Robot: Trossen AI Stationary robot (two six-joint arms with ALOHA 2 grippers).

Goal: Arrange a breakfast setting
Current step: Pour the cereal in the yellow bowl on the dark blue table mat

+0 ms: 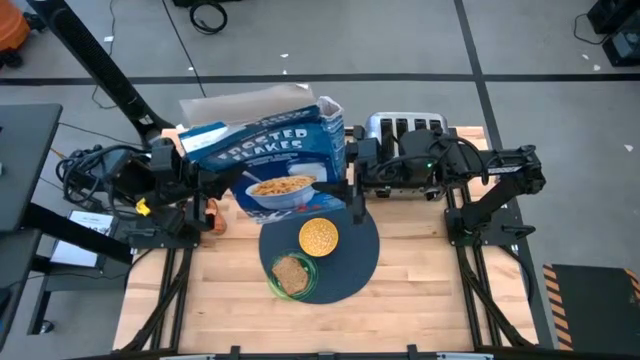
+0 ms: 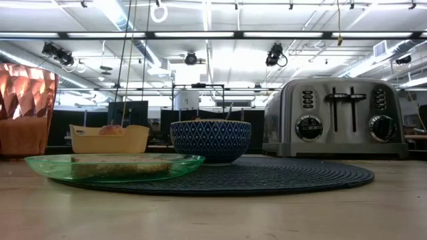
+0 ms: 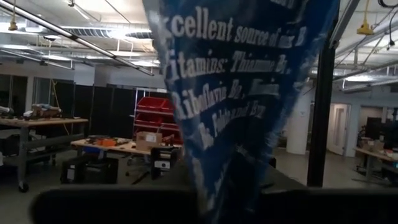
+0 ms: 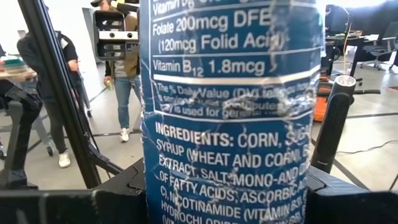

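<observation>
A blue Frosted Flakes cereal box (image 1: 270,160) hangs roughly upright in the air over the far part of the table, front toward the near edge. My left gripper (image 1: 222,183) is at its left side and my right gripper (image 1: 350,186) at its right side, both shut on it. Below lies the round dark mat (image 1: 355,262). On the mat rest a cereal-filled bowl (image 1: 318,236), blue-patterned outside (image 2: 210,140), and a green plate with toast (image 1: 292,275). An orange tumbler (image 2: 23,110) stands at the left. Spoon, apple and blue cup do not show clearly. My left gripper pinches the box's left side low down, where the panel narrows to a corner (image 3: 208,186) between the fingers; the blurred fingers hide the exact spot. It comes from the table's left, slanting upward. My right gripper has the box's narrow right side panel (image 4: 227,180) between its two fingers, which lie against the front and back faces. It comes level from the table's right. The box hangs clear of the table.
The silver four-slot toaster (image 1: 405,130) stands at the far right, just behind my right arm. A yellow dish (image 2: 110,139) sits behind the plate. Bare wood lies at the near edge (image 1: 320,330). People stand in the room beyond (image 4: 127,68).
</observation>
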